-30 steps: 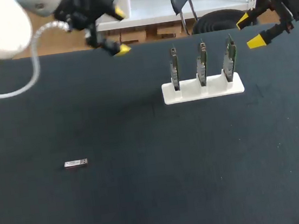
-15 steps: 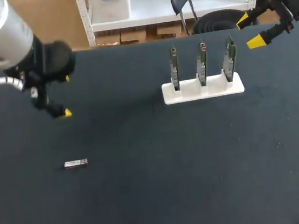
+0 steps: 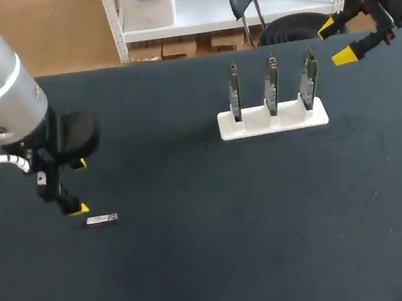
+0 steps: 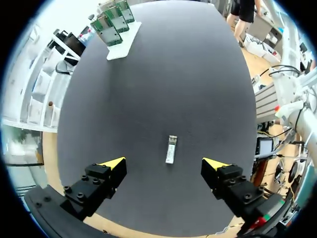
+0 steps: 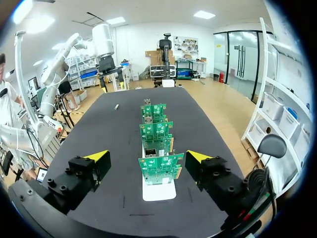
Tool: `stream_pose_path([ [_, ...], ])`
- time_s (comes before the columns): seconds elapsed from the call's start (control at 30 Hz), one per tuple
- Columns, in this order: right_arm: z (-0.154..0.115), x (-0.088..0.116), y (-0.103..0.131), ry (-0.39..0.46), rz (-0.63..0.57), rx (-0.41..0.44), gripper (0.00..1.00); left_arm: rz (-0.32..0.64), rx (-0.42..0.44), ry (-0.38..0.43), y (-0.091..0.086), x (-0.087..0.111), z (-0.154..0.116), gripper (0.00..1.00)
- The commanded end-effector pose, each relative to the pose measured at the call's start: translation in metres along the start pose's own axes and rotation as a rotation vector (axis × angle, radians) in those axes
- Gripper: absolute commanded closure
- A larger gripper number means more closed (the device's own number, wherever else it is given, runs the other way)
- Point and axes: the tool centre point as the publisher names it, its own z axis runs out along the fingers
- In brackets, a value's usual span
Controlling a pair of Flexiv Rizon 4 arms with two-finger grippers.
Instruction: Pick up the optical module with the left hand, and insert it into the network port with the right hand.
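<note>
A dark table [image 3: 273,259] carries a white stand [image 3: 285,121] toward its far right side. Three green circuit boards [image 3: 271,87] stand upright in the stand's slots, side by side in a row, each apart from its neighbour.

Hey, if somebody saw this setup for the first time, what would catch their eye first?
A white plastic stand holding three upright green circuit boards stands out toward the far right of the dark table. Near the left edge, a small silver metal optical module lies alone, with the left arm's open yellow-tipped fingers hovering over it. The right arm's fingers hang open beyond the stand.
</note>
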Motion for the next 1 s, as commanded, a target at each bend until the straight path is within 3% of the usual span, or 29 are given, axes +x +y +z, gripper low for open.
stream_pose_path([
  [0.03, 0.0, 0.0, 0.003, 0.001, -0.001, 0.006, 0.0, 0.003, 0.019, 0.008, -0.002, 0.004, 0.012, 0.0],
  [0.23, 0.0, 0.0, 0.003, 0.001, -0.001, 0.006, 0.0, 0.045, 0.056, 0.039, -0.011, 0.005, 0.028, 0.0],
  [0.63, 0.0, 0.0, 0.003, 0.001, -0.001, 0.006, 0.0, 0.025, 0.124, 0.048, -0.023, -0.002, 0.064, 0.0],
  [1.0, 0.0, 0.0, 0.003, 0.001, -0.001, 0.006, 0.0, 0.013, 0.139, 0.067, -0.022, 0.003, 0.073, 0.0],
])
